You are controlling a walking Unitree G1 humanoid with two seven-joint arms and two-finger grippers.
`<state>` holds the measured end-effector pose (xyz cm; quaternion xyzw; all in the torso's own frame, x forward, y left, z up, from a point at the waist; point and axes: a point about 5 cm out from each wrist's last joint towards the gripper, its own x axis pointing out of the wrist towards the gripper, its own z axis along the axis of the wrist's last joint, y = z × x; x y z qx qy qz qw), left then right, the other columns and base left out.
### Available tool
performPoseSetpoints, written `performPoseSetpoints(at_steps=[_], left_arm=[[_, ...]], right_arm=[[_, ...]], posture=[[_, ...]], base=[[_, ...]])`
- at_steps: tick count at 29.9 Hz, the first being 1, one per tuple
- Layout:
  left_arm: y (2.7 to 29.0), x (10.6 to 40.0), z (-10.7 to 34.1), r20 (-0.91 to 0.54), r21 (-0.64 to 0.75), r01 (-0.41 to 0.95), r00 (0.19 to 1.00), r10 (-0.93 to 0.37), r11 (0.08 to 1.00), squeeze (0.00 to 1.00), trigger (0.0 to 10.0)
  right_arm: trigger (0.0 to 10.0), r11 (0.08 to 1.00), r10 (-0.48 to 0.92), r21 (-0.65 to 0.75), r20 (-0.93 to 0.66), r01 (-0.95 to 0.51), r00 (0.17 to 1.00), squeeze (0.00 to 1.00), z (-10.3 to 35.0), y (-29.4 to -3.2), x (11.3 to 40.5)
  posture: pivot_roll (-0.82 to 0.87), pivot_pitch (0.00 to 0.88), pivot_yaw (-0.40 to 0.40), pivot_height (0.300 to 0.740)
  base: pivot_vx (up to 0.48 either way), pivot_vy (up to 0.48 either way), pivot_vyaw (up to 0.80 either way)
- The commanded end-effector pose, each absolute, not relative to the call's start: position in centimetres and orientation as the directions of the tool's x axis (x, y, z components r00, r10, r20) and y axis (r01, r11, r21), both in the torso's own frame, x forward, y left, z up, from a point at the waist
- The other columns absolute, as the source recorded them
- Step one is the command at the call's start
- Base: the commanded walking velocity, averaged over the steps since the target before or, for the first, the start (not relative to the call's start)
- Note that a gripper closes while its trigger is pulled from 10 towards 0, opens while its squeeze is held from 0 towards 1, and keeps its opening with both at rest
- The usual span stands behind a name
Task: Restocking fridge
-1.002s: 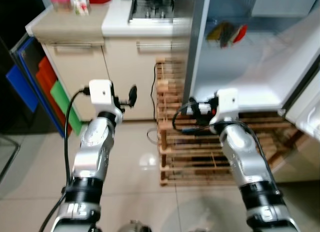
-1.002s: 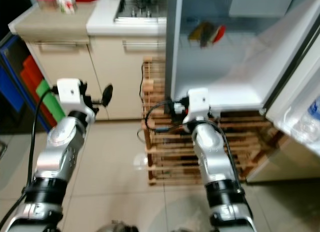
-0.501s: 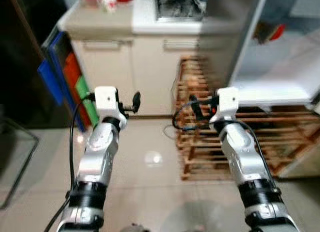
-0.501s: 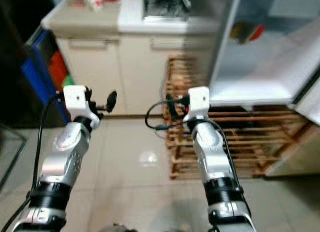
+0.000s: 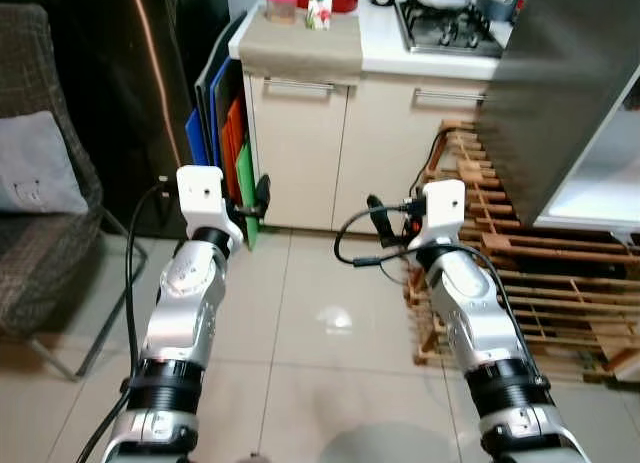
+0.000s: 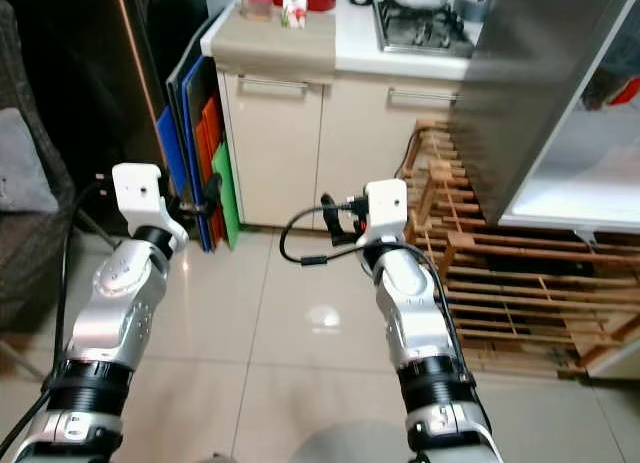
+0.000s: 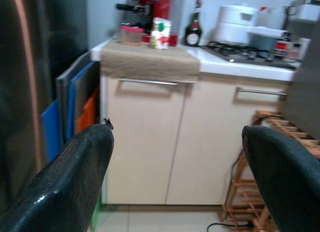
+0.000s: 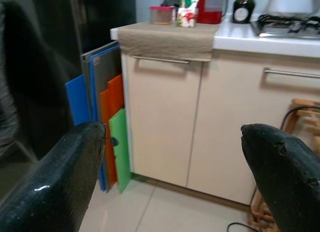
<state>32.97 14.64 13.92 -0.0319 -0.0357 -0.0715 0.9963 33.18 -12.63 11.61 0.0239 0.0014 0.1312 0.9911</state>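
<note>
fridge [image 5: 560, 93] right of end effectors, seemingly.

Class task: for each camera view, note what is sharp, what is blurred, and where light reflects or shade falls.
Left eye view: fairly sharp; a pale glare patch on the floor tiles; deep shade beside the armchair. Left wrist view: the fingers loom soft and dark, and the carton on the counter is slightly blurred. Right wrist view: the coloured boards read clearly, while the fingertips are out of focus.
</note>
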Motion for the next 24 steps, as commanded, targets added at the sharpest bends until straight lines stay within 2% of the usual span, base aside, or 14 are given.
performPoseSetpoints(at_steps=[1,8,11,12,24], left_arm=[[14.2,33.1,14.6,0.102,-0.042,0.163,0.982,-0.158,0.986,0.00,10.0],[14.6,33.1,14.0,0.065,-0.104,0.123,0.991,-0.117,0.987,0.00,10.0],[14.8,33.2,14.8,0.119,-0.089,0.101,0.989,-0.091,0.991,0.00,10.0],[14.7,33.4,15.5,0.163,-0.063,0.101,0.983,-0.090,0.993,0.00,10.0],[13.9,33.7,15.4,0.148,-0.053,0.145,0.980,-0.135,0.988,0.00,10.0]], right_arm=[[10.0,0.970,0.234,0.063,0.009,-0.234,0.972,0.00,11.5,-13.4,33.1],[10.0,0.974,0.208,0.092,0.003,-0.208,0.978,0.00,11.4,-13.7,33.0],[10.0,0.974,0.208,0.087,0.003,-0.207,0.978,0.00,11.5,-13.7,33.1],[10.0,0.975,0.206,0.083,0.004,-0.206,0.978,0.00,11.6,-13.8,33.2],[10.0,0.979,0.192,0.074,0.014,-0.192,0.981,0.00,11.8,-14.1,33.4]], posture=[[0.03,0.000,0.009,0.740],[0.03,0.000,-0.004,0.740],[0.02,0.000,-0.003,0.740],[0.02,0.000,-0.006,0.740],[0.01,0.000,0.009,0.740]], base=[[0.454,0.000,0.00],[0.455,0.000,0.00],[0.458,0.000,0.00],[0.469,0.000,0.00],[0.470,0.000,0.00]])
